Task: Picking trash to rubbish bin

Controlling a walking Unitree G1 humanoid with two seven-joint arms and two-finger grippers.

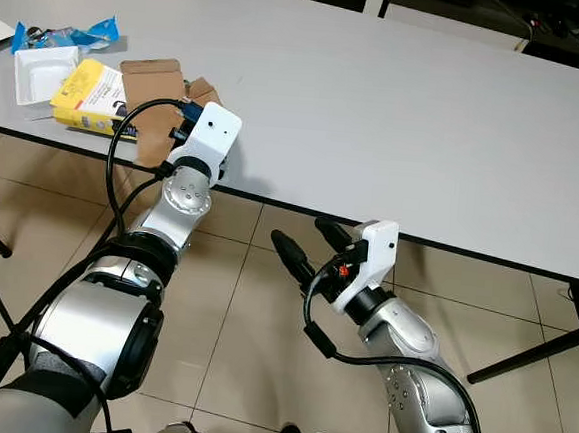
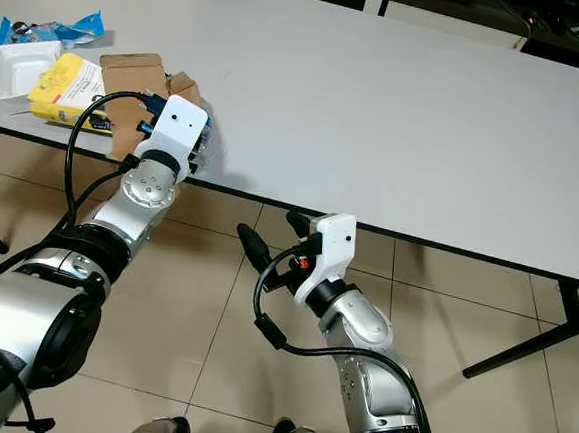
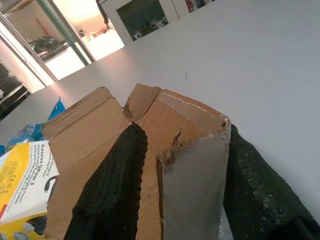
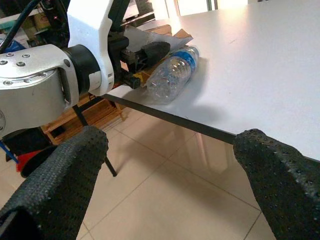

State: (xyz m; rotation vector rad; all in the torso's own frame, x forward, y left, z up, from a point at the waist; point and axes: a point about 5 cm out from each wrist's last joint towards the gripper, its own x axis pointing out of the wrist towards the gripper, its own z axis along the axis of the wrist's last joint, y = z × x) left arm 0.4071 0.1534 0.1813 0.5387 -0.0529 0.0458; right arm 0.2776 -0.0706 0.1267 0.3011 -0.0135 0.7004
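A torn brown cardboard box (image 1: pixel 152 77) lies near the front left edge of the grey table (image 1: pixel 399 105). My left gripper (image 3: pixel 182 135) is open around part of the cardboard box (image 3: pixel 190 155), one black finger on each side. A clear plastic bottle (image 4: pixel 172 72) with a blue label lies on the table right beside the left gripper. My right gripper (image 1: pixel 300 232) hangs open in front of the table's front edge, over the tiled floor, with nothing between its fingers (image 4: pixel 75 170).
A yellow carton (image 1: pixel 88 95), a white tray (image 1: pixel 42 72) and a blue wrapper (image 1: pixel 68 34) lie left of the cardboard. Black table legs (image 1: pixel 550 347) stand at the right. The floor is beige tile (image 1: pixel 251 324).
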